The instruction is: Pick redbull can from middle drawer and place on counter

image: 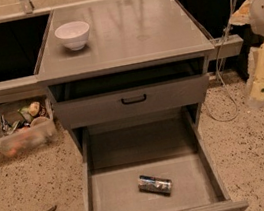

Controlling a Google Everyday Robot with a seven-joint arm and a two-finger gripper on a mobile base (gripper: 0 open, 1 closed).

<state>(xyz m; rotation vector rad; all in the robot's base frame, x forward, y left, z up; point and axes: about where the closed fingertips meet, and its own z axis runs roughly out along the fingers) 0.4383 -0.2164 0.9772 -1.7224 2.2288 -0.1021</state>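
The redbull can (155,184) lies on its side on the bare floor of the middle drawer (116,201), right of centre and towards the front. The drawer is pulled far out towards me. The counter (129,32) is the cabinet's grey top, above and behind the drawer. My arm shows as white and cream parts at the right edge, and the gripper (262,88) hangs there above the floor. It is well to the right of the cabinet and far from the can, and holds nothing that I can see.
A white bowl (73,34) stands on the counter's left rear. The upper drawer front with a black handle (133,99) is slightly out above the middle drawer. A clear bin of clutter (19,130) sits on the floor to the left. A white cable (225,86) hangs to the right.
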